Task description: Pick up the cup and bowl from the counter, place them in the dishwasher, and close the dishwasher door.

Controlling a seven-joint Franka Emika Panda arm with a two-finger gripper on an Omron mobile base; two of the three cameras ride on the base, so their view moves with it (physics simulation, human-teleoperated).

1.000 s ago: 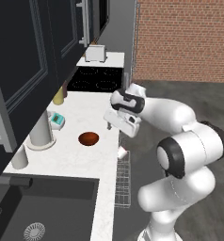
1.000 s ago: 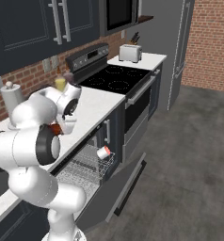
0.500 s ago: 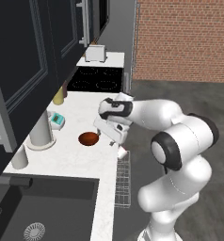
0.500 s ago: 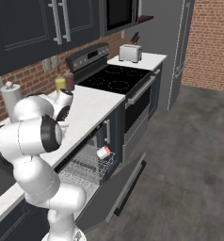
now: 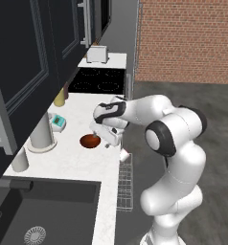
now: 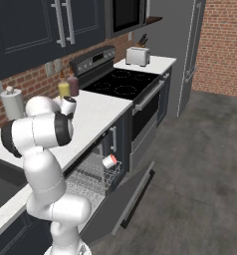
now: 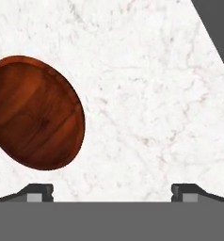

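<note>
The gripper point(image 7: 112, 190) hangs over the counter point(image 7: 147, 94) with its jaws spread wide and nothing between them. The bowl point(image 7: 33, 112) lies on the marble off its left fingertip. The cup point(image 6: 109, 161) sits in the dishwasher point(image 6: 90, 175) rack.

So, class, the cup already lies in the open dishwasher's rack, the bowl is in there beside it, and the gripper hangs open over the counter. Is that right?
Not quite. The bowl is not in the rack: it sits on the counter, as the left base view shows. The rest holds: the cup lies in the open dishwasher, and the gripper hangs open over the counter.
</note>
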